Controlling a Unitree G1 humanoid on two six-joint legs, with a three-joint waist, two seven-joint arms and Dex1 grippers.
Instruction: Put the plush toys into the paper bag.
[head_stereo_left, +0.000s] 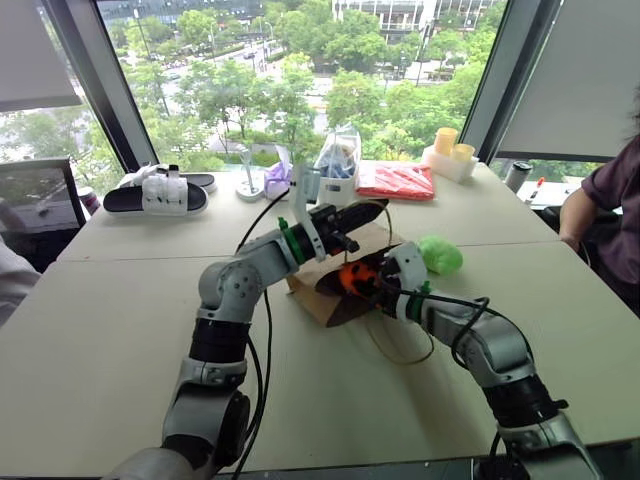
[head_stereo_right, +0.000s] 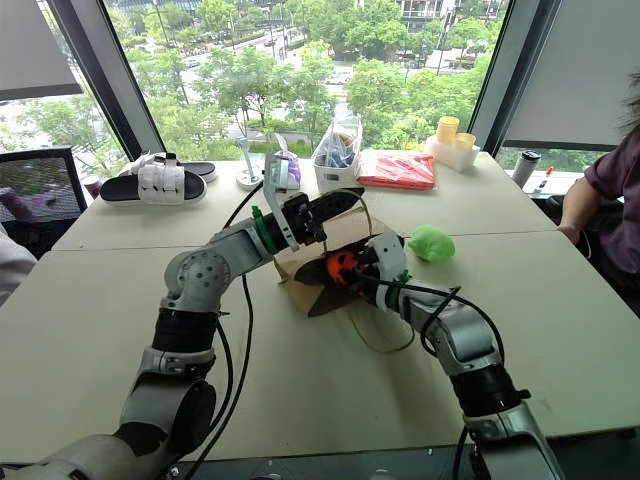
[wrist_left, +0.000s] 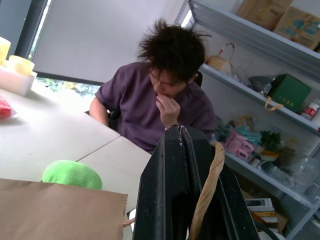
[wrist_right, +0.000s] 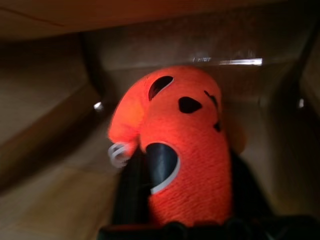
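Head views: on a pale table (head_stereo_left: 120, 300) by tall windows (head_stereo_left: 300, 70), the left gripper (head_stereo_left: 345, 236) lifts the bag (head_stereo_left: 318, 292) mouth; the right gripper (head_stereo_left: 372, 283) carries the orange toy (head_stereo_left: 354, 277) there; the green toy (head_stereo_left: 440, 254) lies beside.
Left wrist: fingers (wrist_left: 170, 190) clenched on the twine handle (wrist_left: 206, 187); a person (wrist_left: 160, 107) sits before shelves (wrist_left: 260, 47).
Right wrist: the orange toy lies between the fingers inside the bag; grip unclear.

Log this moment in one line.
left gripper: shut on bag handle | right gripper: orange toy in paper bag mouth | green toy: on table
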